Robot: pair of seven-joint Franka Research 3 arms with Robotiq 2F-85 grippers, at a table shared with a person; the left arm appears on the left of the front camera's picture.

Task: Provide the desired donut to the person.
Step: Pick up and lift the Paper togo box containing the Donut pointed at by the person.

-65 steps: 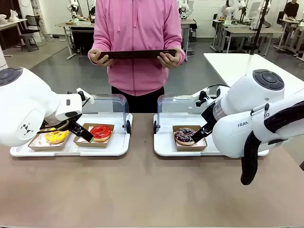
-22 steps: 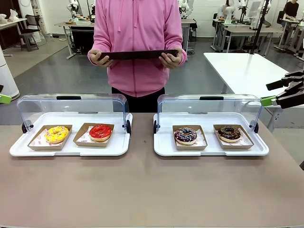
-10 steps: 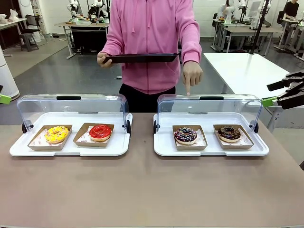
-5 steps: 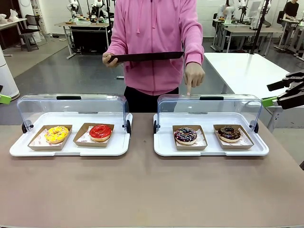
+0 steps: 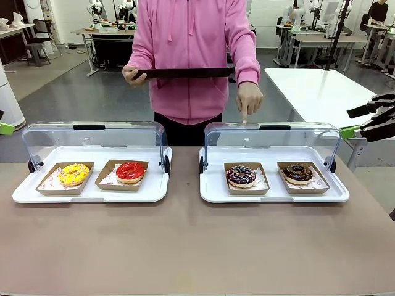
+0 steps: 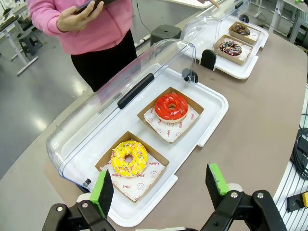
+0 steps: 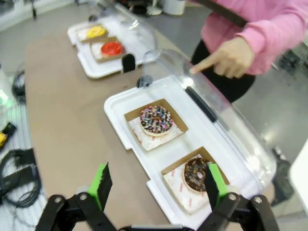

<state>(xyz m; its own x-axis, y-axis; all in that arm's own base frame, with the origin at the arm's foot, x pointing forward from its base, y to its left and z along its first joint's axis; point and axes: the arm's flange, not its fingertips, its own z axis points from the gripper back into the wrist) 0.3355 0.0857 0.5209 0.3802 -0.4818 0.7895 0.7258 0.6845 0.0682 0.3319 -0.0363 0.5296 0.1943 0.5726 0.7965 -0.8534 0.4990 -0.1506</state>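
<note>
– Brown icing with coloured sprinkles, is that the pick?
– I judge so. The person's pointing hand is over the clear lid, with the fingertip aimed down toward the sprinkled donut. The other hand holds a dark tray.
– Where is it from the right gripper?
– Ahead of the fingers and well apart, in its own cardboard tray on printed paper inside the white case. The lid is swung back, so it's uncovered. The plain chocolate donut is nearer, just off the right finger.
– Gripper state?
– Right jaws are spread with nothing between them. The left gripper is also spread and empty, with the yellow donut just ahead of it and the red donut beyond.
– Handling?
– Likely light and soft, with sticky icing that smears, and a squeeze would dent it. I'd take the cardboard tray by its rim, not the pastry. The wall is thin and might buckle, so grip gently. Keep it level or the donut may slide on the paper.
– Looks?
– Ring shape, dark glaze, dense pink, white and blue sprinkles, with pale dough showing at the lower edge.
</note>
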